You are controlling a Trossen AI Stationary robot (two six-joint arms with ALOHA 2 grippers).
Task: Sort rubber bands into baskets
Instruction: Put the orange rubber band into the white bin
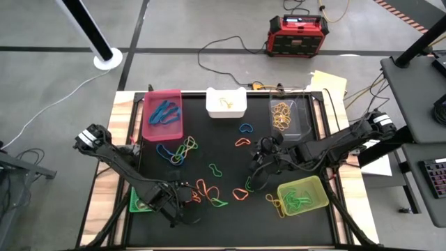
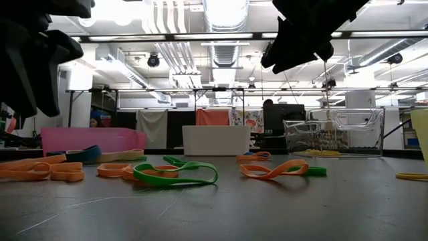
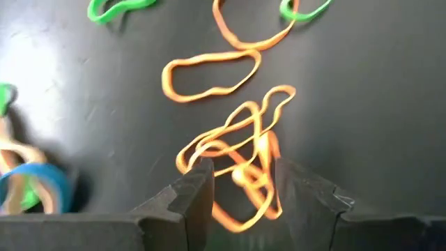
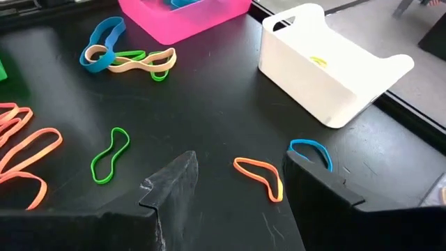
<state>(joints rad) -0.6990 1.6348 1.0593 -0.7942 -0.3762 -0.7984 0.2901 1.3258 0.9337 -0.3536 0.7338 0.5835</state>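
Several orange bands btwn left gripper fingers, apart

Below the left gripper, the orange bands between its fingers lie within the wrist picture's edges. From above, that gripper hides the same tangle. Beside it, the arm covers most of the green basket. In the white basket, possibly one yellow band, too small to tell.

You get bright, even light from ceiling tubes in the low view; they glare white. The black surface shows soft sheen, and near fingers blur.
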